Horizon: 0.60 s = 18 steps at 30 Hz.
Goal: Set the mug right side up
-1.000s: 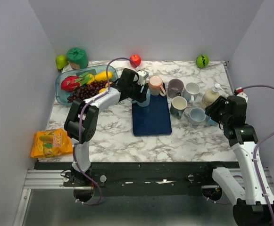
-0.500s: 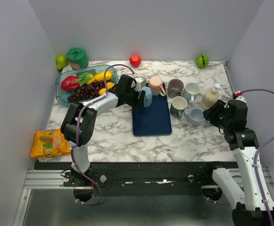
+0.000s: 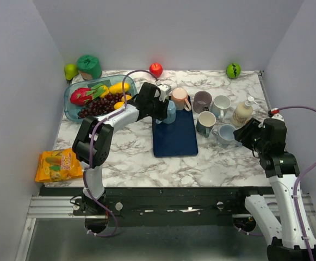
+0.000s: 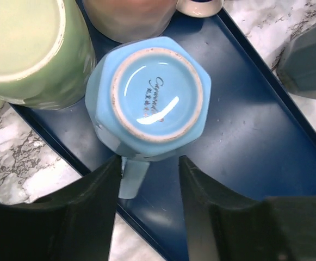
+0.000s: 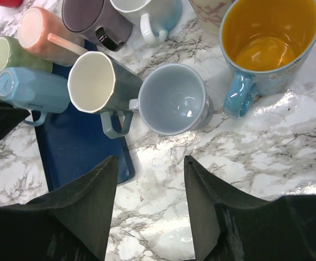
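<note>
**Left gripper set astride the handle of the inverted mug**

1. Table. The marble top carries everything. The task area lies towards 12 o'clock from the arm bases in the top view.
2. Tray. The dark blue tray sits mid-table. Its 11 o'clock corner holds the work.
3. Neighbouring mugs. In the left wrist view a green mug stands at 10 o'clock of the target and a pink mug at 12 o'clock, both just beside it. This crowding probably explains the approach from the free 6 o'clock side.
4. Light-blue mug. It stands base up and rim down on the tray, so the task is not yet done.
5. Handle. It points to 6 o'clock, towards the wrist camera. The handle is a narrow grip point and leaves the body free to rotate.
6. Left fingers. They stand apart, one on each side of the handle. A gap shows on the 3 o'clock side, so nothing is clamped.
7. Right gripper. Its jaws are apart and empty. It hangs above bare marble at 6 o'clock of a pale grey mug, well clear of the tray.
</note>
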Available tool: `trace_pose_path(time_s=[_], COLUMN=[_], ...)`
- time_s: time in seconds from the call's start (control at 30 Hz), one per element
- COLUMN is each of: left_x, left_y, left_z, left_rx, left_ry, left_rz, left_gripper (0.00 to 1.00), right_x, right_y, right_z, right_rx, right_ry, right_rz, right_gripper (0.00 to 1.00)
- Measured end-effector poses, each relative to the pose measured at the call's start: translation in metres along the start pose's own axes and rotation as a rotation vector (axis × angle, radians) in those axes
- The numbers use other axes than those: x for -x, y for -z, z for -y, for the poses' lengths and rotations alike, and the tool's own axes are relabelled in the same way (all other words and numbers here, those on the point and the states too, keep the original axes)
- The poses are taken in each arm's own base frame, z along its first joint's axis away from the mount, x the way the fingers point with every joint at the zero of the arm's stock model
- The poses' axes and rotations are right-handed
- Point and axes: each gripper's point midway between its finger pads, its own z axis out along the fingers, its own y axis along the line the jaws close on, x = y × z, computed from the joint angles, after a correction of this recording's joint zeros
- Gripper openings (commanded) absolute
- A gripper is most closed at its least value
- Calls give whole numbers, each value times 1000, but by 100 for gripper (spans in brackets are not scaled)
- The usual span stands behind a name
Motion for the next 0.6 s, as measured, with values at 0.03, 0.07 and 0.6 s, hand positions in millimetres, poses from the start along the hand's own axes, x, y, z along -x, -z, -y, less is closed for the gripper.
trace_pose_path(time_s=[0.03, 0.07, 0.6], left_x=[-1, -2, -8], left_y=[-1, -2, -8], left_z=[0, 0, 0], left_rx=[2, 3, 41], left_ry=[-3, -5, -38], left_rz=[-3, -9, -59], left_gripper=[45, 44, 0], right_x=[0, -1, -2], right_y=[0, 0, 3], right_z=[0, 0, 0], right_rx=[0, 1, 7], right_ry=[0, 0, 0], right_rz=[-2, -4, -1], right_gripper=[60, 60, 60])
